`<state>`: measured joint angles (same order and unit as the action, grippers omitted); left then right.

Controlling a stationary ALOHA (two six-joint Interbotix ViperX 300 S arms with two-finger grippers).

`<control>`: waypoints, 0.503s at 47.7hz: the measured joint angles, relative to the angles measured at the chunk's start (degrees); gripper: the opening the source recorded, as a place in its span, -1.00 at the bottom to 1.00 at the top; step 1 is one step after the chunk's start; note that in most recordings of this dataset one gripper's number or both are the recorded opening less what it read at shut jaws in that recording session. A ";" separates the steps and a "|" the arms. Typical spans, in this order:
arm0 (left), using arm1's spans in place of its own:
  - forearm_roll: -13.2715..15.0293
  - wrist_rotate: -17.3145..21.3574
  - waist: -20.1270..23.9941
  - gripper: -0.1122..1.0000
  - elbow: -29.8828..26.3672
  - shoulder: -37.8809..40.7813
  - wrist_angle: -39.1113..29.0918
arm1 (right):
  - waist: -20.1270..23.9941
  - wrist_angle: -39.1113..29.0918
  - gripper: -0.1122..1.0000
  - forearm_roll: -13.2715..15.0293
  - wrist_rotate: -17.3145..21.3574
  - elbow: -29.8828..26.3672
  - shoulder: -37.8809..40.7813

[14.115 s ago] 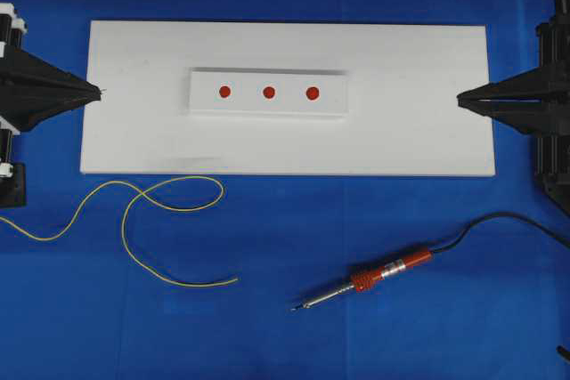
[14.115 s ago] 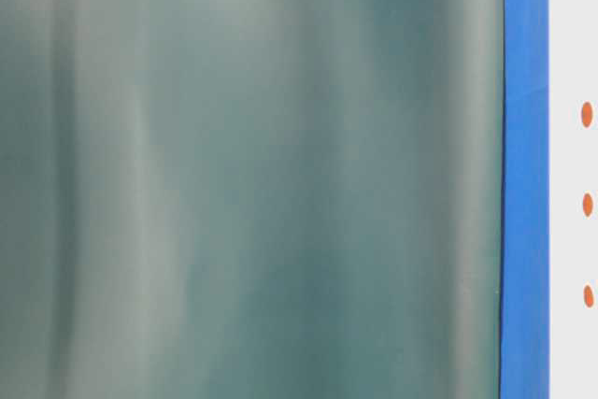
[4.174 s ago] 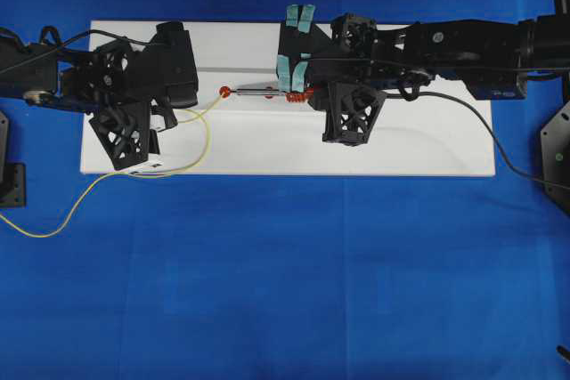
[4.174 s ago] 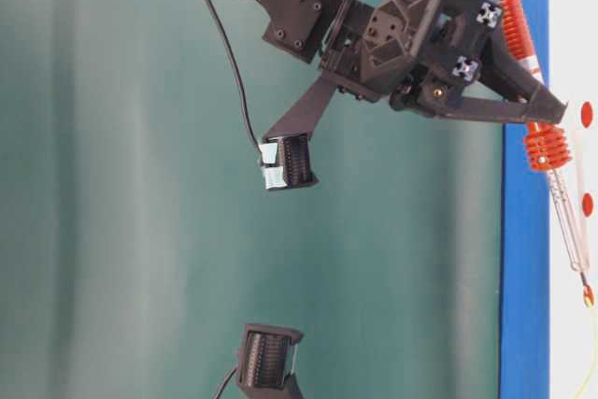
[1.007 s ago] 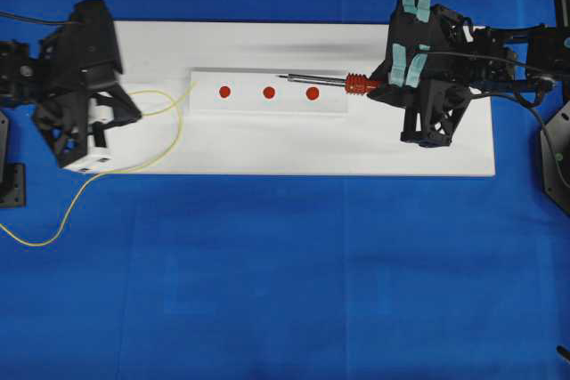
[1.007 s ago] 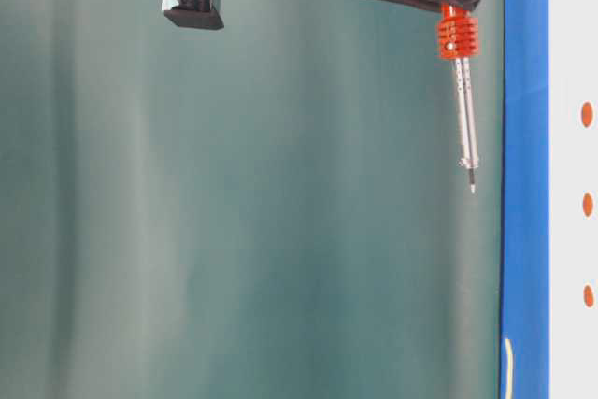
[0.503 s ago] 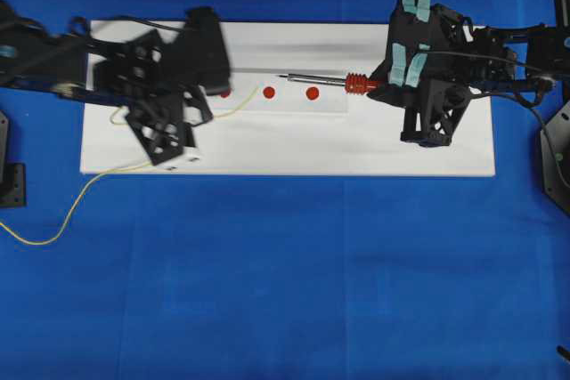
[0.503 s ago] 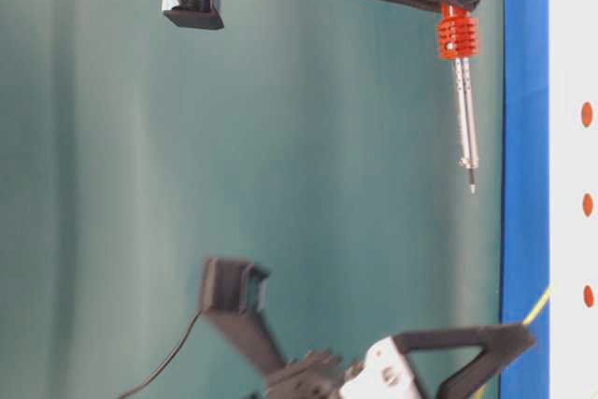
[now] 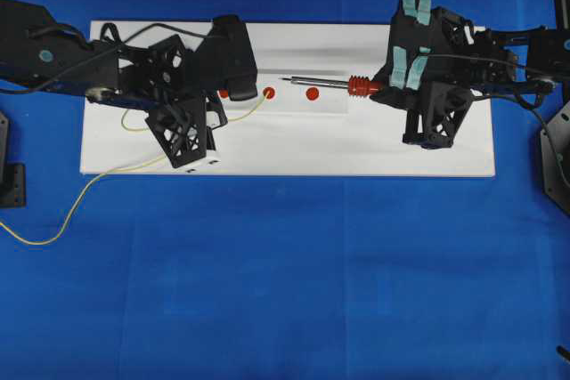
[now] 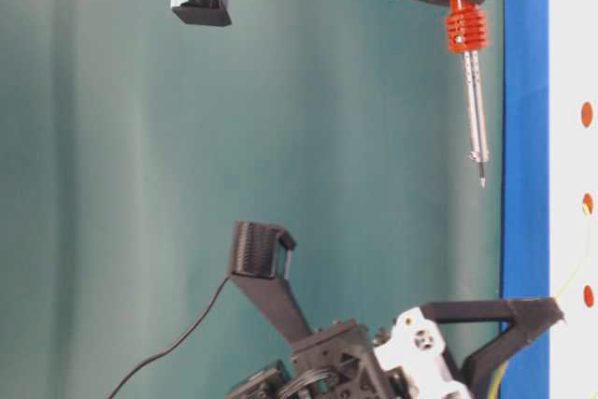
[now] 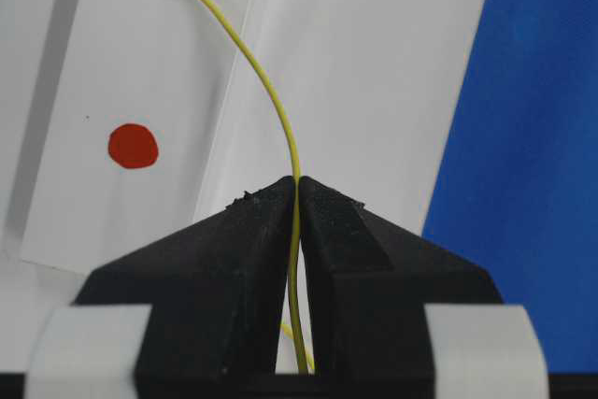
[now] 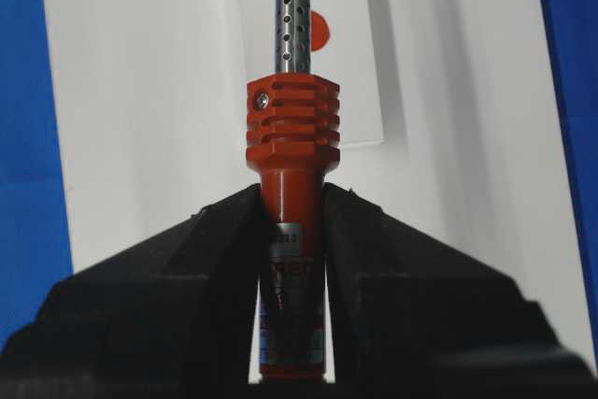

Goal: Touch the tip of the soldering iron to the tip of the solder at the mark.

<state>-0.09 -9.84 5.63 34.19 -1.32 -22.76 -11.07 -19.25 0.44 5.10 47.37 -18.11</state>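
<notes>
From overhead we see the left gripper [image 9: 233,93] over the flat white board [image 9: 285,144] with the thin yellow solder [image 9: 252,110] curving to the middle red dot [image 9: 269,92], while the right gripper [image 9: 378,88] holds the soldering iron [image 9: 334,84] level above the raised strip. At table level, we find the iron's ribbed orange collar and perforated silver shaft hanging clear of the board. In the wrist views, the left black wedge-shaped jaws pinch the wire, whose tip rests on a red dot, and the right jaws clamp the orange handle.
</notes>
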 measured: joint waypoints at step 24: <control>0.09 -0.62 -0.26 -0.76 0.00 0.79 -0.18 | 0.00 0.09 -0.68 -0.09 0.09 -0.18 2.55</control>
<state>0.00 -10.46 5.36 34.19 -0.53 -22.94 -11.07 -19.16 0.35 5.19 47.20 -15.56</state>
